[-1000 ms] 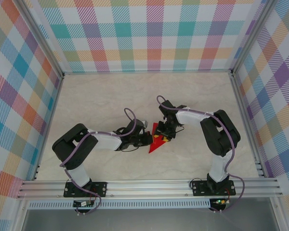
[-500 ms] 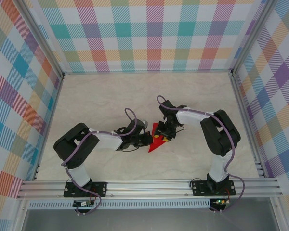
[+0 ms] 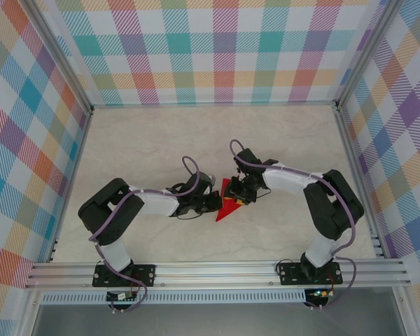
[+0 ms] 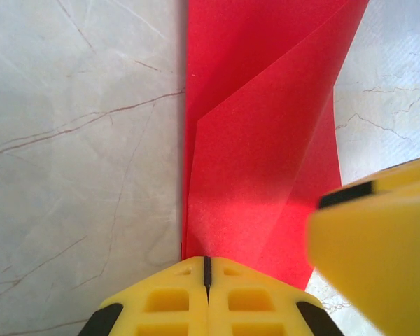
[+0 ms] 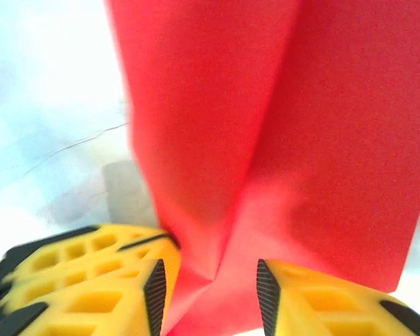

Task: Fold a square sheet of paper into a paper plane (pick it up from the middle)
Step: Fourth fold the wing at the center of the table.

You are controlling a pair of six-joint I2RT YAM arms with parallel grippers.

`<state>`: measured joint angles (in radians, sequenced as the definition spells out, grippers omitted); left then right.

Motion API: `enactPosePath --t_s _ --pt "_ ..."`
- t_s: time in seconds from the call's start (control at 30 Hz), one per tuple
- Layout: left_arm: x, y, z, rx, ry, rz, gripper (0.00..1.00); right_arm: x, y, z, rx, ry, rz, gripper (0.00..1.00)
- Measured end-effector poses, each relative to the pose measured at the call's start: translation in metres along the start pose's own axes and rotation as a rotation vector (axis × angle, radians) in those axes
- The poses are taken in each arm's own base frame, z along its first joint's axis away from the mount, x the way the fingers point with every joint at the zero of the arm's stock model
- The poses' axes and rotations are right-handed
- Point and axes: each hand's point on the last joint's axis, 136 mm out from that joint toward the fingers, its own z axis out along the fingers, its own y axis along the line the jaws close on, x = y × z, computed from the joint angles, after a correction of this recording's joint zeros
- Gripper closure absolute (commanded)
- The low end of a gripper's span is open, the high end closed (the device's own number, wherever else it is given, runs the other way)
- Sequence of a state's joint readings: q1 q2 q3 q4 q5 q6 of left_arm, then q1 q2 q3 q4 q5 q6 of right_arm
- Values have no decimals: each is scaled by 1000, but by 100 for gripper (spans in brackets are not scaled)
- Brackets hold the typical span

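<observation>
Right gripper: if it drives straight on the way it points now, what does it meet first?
The red folded paper. It sits between the parted fingers of the right gripper, which would push into it at once. Depth beyond is unclear.

A pale table point(image 3: 147, 147), patterned like marble with thin brown veins, is bounded by metal rails point(image 3: 217, 269) and checked walls point(image 3: 217, 49). One piece of folded red paper point(image 3: 227, 208) is seen on it near the middle, with its narrow tip turned toward the near left. In the left wrist view, the paper's long straight edge is seen against the veined surface with a thin dark shadow beside it. Overlapping layers are marked there by a slanted fold line.
</observation>
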<state>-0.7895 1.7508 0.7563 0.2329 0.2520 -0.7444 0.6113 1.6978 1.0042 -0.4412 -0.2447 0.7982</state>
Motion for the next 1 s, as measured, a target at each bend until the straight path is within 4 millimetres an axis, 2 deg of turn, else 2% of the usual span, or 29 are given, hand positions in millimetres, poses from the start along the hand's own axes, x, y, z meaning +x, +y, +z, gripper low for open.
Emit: enactPosePath --t_s 0.13,0.27,0.5,0.7,0.93,1.0 --pt "0 0 1 -8 8 -4 100 -3 17 -12 -81 -40 -67 79" --pt "-1 -1 2 -17 16 -9 100 0 21 -6 -121 -24 -99 85" --pt "-1 -1 3 -27 24 -22 100 2 17 11 -131 13 -105 87" --pt "-1 0 2 -30 25 -37 100 1 14 17 -122 19 -106 88" --pt "-1 0 2 -32 26 -38 100 3 -6 31 -59 24 -85 89" --pt "-1 0 2 -32 26 -38 100 2 -6 31 -62 20 -84 89"
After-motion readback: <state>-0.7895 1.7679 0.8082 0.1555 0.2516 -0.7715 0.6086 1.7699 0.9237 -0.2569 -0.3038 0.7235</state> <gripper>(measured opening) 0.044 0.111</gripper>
